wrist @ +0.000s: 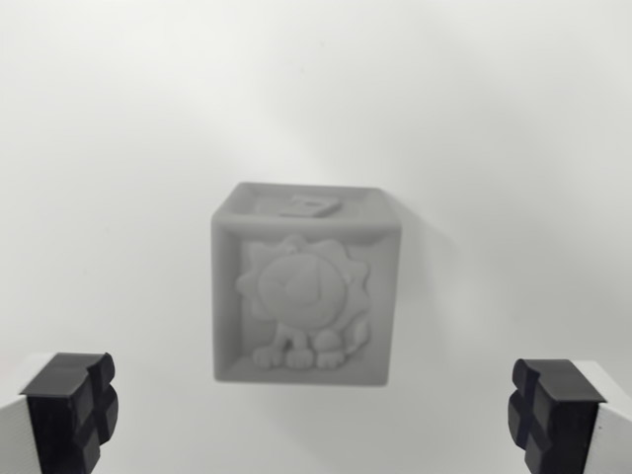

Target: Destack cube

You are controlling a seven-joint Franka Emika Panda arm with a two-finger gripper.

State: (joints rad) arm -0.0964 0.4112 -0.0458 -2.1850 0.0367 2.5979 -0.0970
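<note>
The black-padded gripper hung with fingers spread wide, apart from the grey plastic lion-embossed cube.

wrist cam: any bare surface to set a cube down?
Yes. The white surface is bare to the view's left, right and above the grey cube. Crowded only at the cube, centred ahead of the open pincer.

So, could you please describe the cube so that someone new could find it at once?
On the plain white surface, look between the two dark fingertips at the bottom corners, then a little above them. There stands the grey toy cube, the only object there. A raised lion fills its framed front face.
</note>
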